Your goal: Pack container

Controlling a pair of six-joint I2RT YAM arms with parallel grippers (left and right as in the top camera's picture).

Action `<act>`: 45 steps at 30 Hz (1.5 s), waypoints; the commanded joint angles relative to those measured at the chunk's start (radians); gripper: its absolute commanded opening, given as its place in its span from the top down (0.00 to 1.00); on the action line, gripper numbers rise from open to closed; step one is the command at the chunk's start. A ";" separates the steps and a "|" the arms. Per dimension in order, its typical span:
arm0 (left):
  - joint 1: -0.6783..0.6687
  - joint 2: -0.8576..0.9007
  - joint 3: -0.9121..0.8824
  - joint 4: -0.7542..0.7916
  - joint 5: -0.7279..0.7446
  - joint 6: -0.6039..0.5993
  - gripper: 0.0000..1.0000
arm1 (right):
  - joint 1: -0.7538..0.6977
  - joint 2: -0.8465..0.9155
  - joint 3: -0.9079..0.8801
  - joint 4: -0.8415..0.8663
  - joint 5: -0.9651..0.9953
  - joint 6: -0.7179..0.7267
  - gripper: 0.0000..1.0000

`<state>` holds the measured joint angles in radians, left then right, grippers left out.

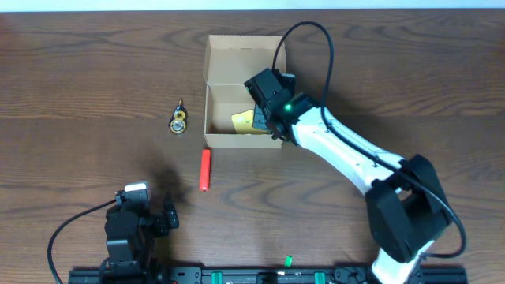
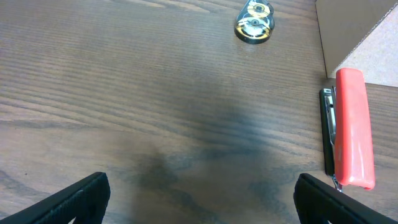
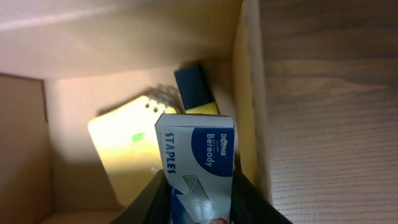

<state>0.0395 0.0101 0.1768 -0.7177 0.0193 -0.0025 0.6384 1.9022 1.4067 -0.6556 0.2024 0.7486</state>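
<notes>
One glossy rectangular staples box [image 3: 200, 158] hangs inside the cardboard container [image 3: 124, 37].

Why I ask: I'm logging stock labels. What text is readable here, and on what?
"STAPLES": staple box, white side.
"Beready": same box, blue panel.
Small line above "Beready": too blurred to read.
No text visible on the container or red tool.

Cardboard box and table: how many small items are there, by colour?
Red: 1, the red tool
Gold: 1, the gold trinket
Yellow: 1, the yellow pad
Blue-and-white: 1, the staples box
Dark blue: 1, the dark blue block
Total: 5, besides the cardboard box
</notes>
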 commanded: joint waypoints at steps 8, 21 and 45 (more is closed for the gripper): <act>0.005 -0.006 -0.016 -0.007 -0.003 0.006 0.05 | -0.003 0.002 0.040 0.016 -0.024 -0.095 0.35; 0.005 -0.006 -0.016 -0.007 -0.003 0.006 0.05 | 0.075 0.000 0.266 -0.072 -0.080 -0.280 0.01; 0.005 -0.006 -0.016 -0.007 -0.003 0.006 0.05 | -0.154 -0.808 -0.173 -0.358 -0.175 -0.472 0.01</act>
<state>0.0395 0.0101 0.1768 -0.7174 0.0193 -0.0025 0.5156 1.2366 1.3537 -1.0477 0.0658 0.3008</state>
